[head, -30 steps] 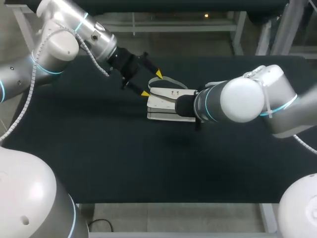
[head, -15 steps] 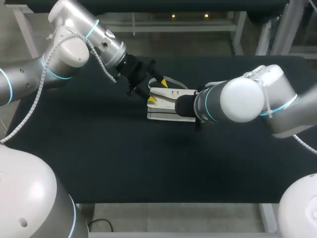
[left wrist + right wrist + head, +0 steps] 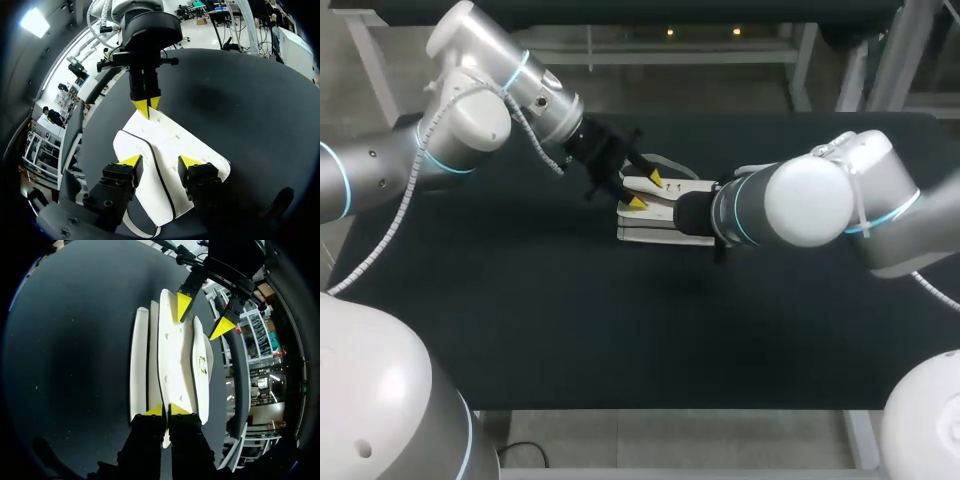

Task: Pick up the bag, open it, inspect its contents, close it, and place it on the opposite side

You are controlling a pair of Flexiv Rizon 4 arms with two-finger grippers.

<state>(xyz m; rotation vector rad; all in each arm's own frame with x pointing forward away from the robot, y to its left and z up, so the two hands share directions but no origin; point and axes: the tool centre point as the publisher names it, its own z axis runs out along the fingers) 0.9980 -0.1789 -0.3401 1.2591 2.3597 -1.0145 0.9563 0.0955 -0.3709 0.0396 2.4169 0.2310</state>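
Left fingers (image 3: 131, 161) apart, right fingers (image 3: 155, 411) together.

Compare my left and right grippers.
The left gripper has jaws wide apart over the bag; the right gripper has jaws pinched shut on its edge. The left gripper is at one end of the bag, the right gripper at the opposite. Both have yellow tips.

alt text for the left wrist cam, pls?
A white bag lies on the black table, with the left gripper open above its near end. From the far side, the right gripper is shut on the bag's opposite edge.
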